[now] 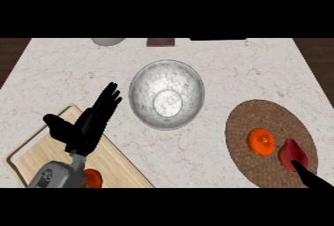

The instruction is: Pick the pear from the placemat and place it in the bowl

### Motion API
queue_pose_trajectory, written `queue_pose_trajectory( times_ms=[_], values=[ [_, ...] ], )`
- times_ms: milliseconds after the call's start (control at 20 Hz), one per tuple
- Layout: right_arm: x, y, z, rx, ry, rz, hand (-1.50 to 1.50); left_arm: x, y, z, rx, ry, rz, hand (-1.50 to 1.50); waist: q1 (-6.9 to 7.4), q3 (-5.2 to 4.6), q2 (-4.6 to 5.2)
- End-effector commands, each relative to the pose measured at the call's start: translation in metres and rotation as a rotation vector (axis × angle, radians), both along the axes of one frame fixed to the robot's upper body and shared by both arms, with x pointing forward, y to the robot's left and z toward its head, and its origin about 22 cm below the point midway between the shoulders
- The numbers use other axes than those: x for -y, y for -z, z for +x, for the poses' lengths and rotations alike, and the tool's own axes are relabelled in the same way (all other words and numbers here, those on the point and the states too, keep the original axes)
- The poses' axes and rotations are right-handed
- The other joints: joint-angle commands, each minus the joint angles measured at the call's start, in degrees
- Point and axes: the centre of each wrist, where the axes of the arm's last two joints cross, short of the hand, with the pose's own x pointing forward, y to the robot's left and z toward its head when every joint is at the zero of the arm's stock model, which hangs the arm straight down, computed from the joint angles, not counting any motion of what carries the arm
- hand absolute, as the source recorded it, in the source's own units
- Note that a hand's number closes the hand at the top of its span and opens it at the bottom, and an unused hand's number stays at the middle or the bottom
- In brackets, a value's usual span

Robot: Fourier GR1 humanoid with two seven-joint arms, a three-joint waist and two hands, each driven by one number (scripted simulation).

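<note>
Pear on placemat, right hand mostly cut off.

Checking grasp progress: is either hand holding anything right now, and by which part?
Nothing is held. The right hand only touches the pear's lower end on the placemat; the left hand rests open.
</note>
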Motion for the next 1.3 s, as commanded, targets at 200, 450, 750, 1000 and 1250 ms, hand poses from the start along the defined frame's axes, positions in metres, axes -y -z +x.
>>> queue_pose_trajectory(
  times_ms=[200, 450, 750, 1000, 1250],
  values=[
    [0.015, -0.033, -0.014, -0.375, 0.231, -0.213, -1.50, 0.012, 0.002, -0.007, 0.009, 0.045, -0.002, 0.00, 2.06, -0.28, 0.43],
    [-0.023, -0.069, 0.009, -0.576, 0.274, -0.151, -1.50, 0.014, -0.007, 0.000, 0.018, 0.070, -0.014, 0.00, 3.59, -0.11, 0.58],
    [-0.046, -0.095, 0.058, -0.747, 0.281, -0.045, -1.50, 0.012, 0.008, 0.003, 0.008, 0.077, -0.009, 0.00, 3.77, 0.08, 0.67],
    [-0.038, -0.081, 0.077, -0.859, 0.353, -0.015, -1.50, 0.015, -0.005, 0.012, 0.005, 0.055, -0.026, 0.00, 2.88, 0.13, 0.54],
    [-0.031, -0.070, 0.084, -0.939, 0.364, 0.010, -1.50, -0.002, 0.012, -0.014, -0.010, 0.062, -0.014, 0.00, 2.90, 0.15, 0.24]
  ],
)
